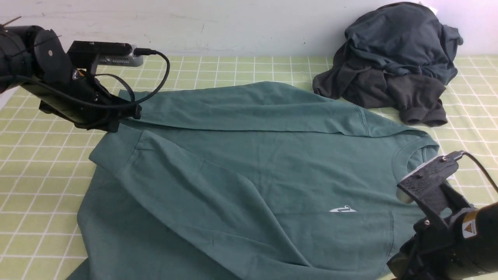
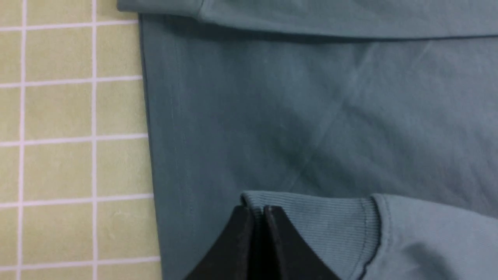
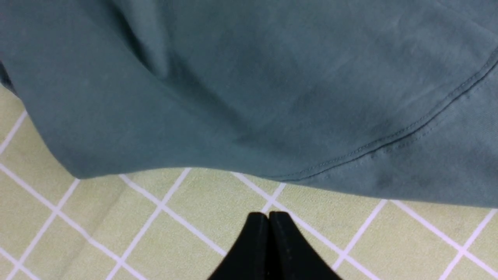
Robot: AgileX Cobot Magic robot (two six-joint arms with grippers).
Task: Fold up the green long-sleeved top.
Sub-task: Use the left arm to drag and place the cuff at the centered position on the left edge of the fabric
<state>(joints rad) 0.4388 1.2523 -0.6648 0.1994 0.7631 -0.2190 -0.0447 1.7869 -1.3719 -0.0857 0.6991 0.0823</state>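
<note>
The green long-sleeved top point(image 1: 249, 155) lies spread on the table, neck point(image 1: 418, 149) to the right, white logo point(image 1: 342, 210) facing up. Both sleeves are folded across the body. My left gripper point(image 1: 118, 123) is at the top's left end, shut on the ribbed cuff point(image 2: 319, 217) of the near sleeve; in the left wrist view the cuff's edge is pinched between the black fingertips point(image 2: 243, 217). The far sleeve's cuff point(image 2: 159, 6) lies flat beyond it. My right gripper point(image 3: 268, 214) is shut on nothing, over bare tablecloth just beside the top's seamed edge point(image 3: 389, 140).
A heap of dark grey and charcoal garments point(image 1: 393, 62) sits at the back right against the wall. The yellow-green checked tablecloth point(image 1: 35, 163) shows on the left and right of the top. The right arm point(image 1: 447, 229) fills the near right corner.
</note>
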